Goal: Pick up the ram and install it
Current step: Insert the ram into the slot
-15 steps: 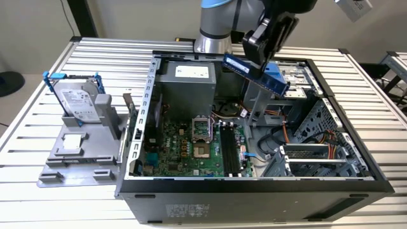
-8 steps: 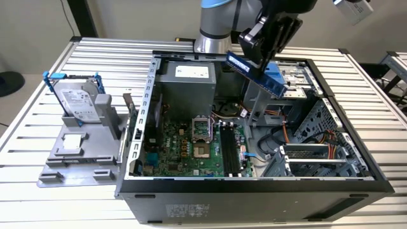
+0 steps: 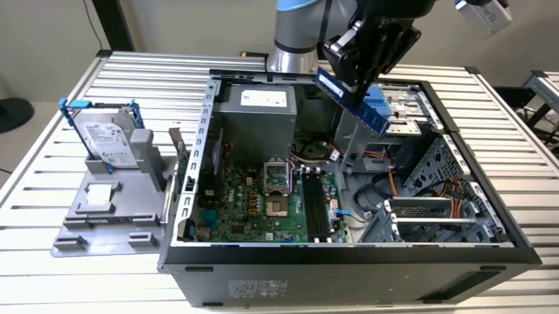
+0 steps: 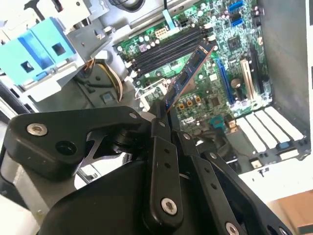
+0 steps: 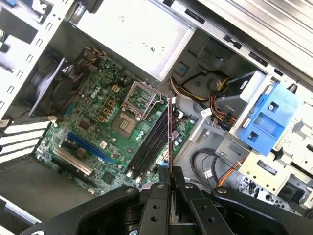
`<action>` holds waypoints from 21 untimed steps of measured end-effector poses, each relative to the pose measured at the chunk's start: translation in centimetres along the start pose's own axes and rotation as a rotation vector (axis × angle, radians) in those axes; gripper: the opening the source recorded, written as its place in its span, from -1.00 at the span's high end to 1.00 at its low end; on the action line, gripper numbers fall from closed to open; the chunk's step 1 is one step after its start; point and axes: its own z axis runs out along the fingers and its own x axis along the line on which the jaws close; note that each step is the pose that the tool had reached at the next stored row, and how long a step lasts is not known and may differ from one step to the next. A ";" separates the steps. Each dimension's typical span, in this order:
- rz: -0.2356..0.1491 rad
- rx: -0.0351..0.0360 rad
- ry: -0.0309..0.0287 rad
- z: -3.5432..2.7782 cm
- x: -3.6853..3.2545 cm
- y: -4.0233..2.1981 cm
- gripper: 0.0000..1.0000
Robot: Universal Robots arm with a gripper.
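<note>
The black gripper has its fingers clenched on the middle of the thin dark-blue ram stick, which projects tilted from them, in the air above the open grey metal computer case, clear of the long black motherboard slots.

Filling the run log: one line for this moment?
gripper: shut on ram | ram: tilted, held above case | slots: ram not seated

Matt black plastic gripper; smooth dark-blue circuit-board ram; dull dark-grey sheet-metal computer case; ribbed pale metal table.
</note>
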 end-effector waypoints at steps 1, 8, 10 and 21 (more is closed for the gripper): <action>0.017 -0.0002 -0.0007 0.00 0.00 0.00 1.00; 0.138 -0.0014 -0.0057 0.00 0.00 0.00 1.00; 0.173 -0.0017 -0.0071 0.00 0.00 0.00 1.00; 0.361 -0.0037 -0.0149 0.01 0.00 0.00 1.00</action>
